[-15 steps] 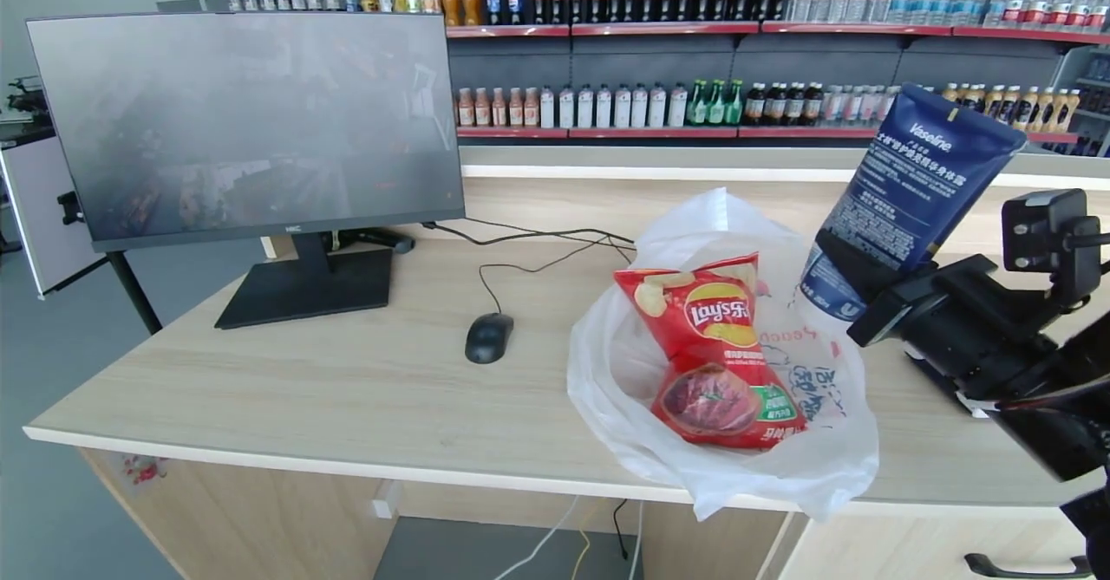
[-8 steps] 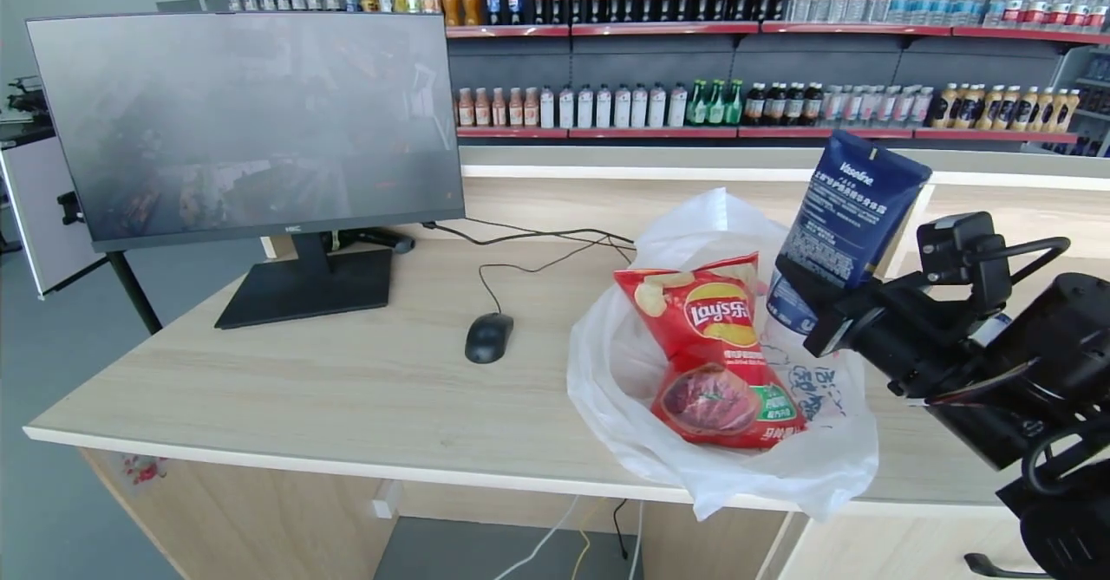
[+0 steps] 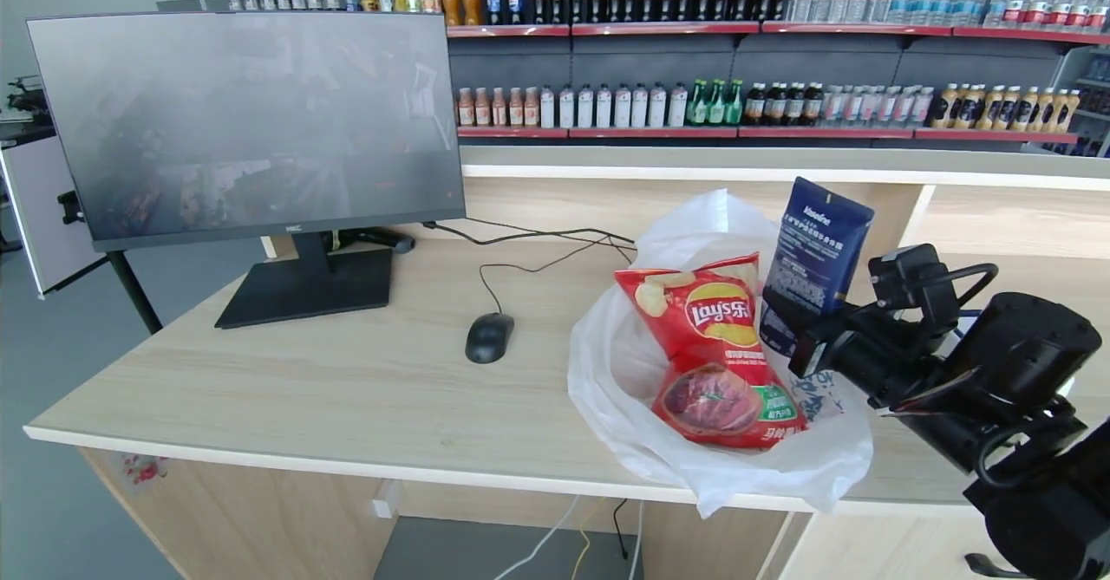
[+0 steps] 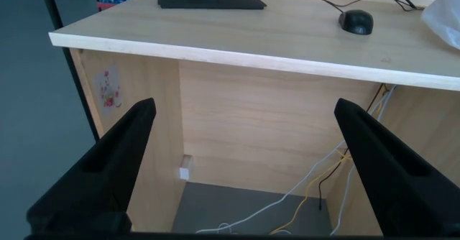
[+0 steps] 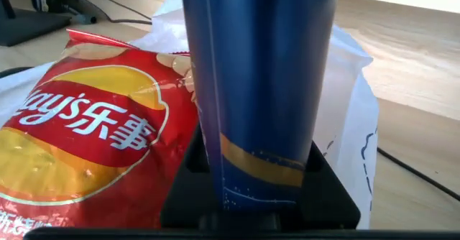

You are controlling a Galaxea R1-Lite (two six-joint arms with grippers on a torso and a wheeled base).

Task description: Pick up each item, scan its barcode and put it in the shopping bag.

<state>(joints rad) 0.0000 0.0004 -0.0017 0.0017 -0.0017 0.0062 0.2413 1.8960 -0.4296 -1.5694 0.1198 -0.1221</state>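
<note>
- Head view had my right gripper (image 3: 785,324) clamped tight on the lower end of a dark blue plastic squeeze tube (image 3: 817,237), the one item in my hold. Gripping low left the long printed body free, which I judged suited showing its barcode.
- The tube stood nearly upright, leaning a little, just over the far right rim of the white thin plastic shopping bag (image 3: 620,389). I judged it placed to go down into the bag's mouth.
- The bag lay slumped on the pale wooden counter (image 3: 347,389) near the front edge, its mouth gaping upward so things could drop in.
- Inside it I counted a red foil crisp packet (image 3: 707,316) propped up, and on its lower part a green label.
- Right wrist view put the tube touching or just beside the crisp packet — I could not tell which.
- My left gripper (image 4: 241,121) hung with its fingers spread wide and nothing between them, low before the counter's front, well apart from the bag.
- Count: one tube, one bag, two grippers, one black computer mouse (image 3: 489,337), one dark flat monitor (image 3: 243,120).
</note>
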